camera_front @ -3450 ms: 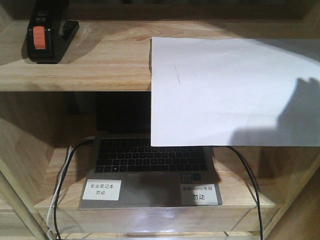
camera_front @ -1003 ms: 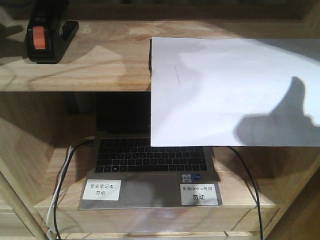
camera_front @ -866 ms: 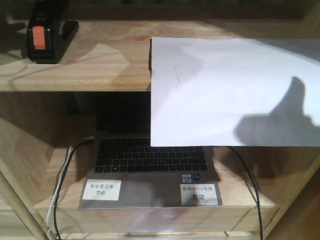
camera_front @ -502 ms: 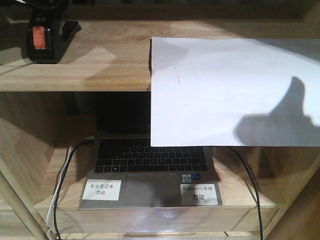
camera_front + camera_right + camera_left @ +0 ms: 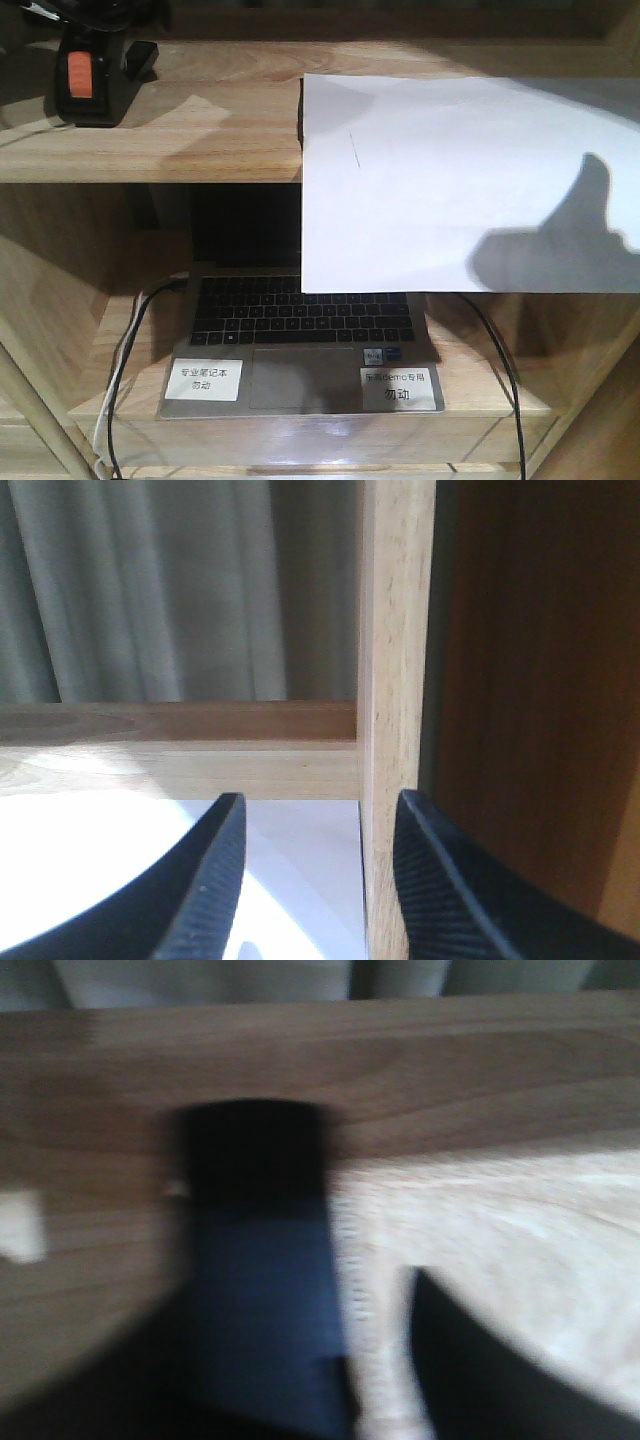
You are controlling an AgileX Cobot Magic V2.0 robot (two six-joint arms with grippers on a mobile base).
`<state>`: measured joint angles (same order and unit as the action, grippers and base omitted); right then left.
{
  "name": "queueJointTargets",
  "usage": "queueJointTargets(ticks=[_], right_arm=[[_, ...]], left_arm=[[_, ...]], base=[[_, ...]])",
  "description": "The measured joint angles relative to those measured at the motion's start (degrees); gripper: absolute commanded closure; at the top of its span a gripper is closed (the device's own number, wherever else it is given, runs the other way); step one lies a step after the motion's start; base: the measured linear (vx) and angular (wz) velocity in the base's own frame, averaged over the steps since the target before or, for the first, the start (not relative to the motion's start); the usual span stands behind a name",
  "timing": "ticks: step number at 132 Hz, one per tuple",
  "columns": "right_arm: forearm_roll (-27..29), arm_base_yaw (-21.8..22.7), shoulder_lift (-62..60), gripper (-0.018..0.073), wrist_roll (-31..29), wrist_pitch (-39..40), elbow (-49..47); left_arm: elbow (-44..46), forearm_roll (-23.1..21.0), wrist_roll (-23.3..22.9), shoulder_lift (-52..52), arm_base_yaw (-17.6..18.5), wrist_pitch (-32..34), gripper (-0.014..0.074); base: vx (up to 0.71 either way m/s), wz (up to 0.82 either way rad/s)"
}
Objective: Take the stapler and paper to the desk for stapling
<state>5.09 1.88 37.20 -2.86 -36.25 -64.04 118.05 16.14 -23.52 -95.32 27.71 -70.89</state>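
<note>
"勿动" labels (image 5: 203, 379) on laptop (image 5: 300, 312) under paper (image 5: 450, 170)

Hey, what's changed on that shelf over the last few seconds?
The left gripper has come in over the stapler, which has turned slightly, its orange patch now looking narrower; whether it is gripped cannot be told. The shadow across the right of the paper has changed shape. The paper, laptop and labels have not moved.
</note>
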Motion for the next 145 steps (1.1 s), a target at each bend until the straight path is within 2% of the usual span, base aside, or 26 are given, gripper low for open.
queueJointTargets(ticks=[6,8,10,45,73,83,103,118,145], right_arm=[[0.0,0.0,0.0,0.0234,0.0,0.0,0.0],[0.0,0.0,0.0,0.0234,0.0,0.0,0.0],[0.0,0.0,0.0,0.0234,0.0,0.0,0.0],[0.0,0.0,0.0,0.0234,0.0,0.0,0.0],[0.0,0.0,0.0,0.0234,0.0,0.0,0.0],[0.0,0.0,0.0,0.0234,0.0,0.0,0.0],[0.0,0.0,0.0,0.0234,0.0,0.0,0.0],[0.0,0.0,0.0,0.0234,0.0,0.0,0.0],[0.0,0.0,0.0,0.0234,0.0,0.0,0.0]], left_arm=[[0.0,0.19,-0.06,0.0,0.0,-0.06,0.0517],[0.0,0.24,0.01,0.0,0.0,0.01,0.0583],[0.0,0.24,0.01,0.0,0.0,-0.04,0.0608],[0.0,0.19,0.08,0.43,0.0,-0.3,0.0604],[-1.87,-0.7,3.03,4.38,0.47,-0.41,0.0604],[-5.21,-1.22,3.37,7.87,0.73,2.59,0.0604],[-15.94,-4.43,5.65,17.7,1.13,13.51,0.0604],[-27.25,-9.58,11.96,27.31,1.13,21.76,0.0604],[-43.14,-17.18,20.89,40.6,1.13,27.55,0.0604]], base=[[0.0,0.0],[0.0,0.0],[0.0,0.0],[0.0,0.0],[0.0,0.0],[0.0,0.0],[0.0,0.0],[0.0,0.0],[0.0,0.0]])
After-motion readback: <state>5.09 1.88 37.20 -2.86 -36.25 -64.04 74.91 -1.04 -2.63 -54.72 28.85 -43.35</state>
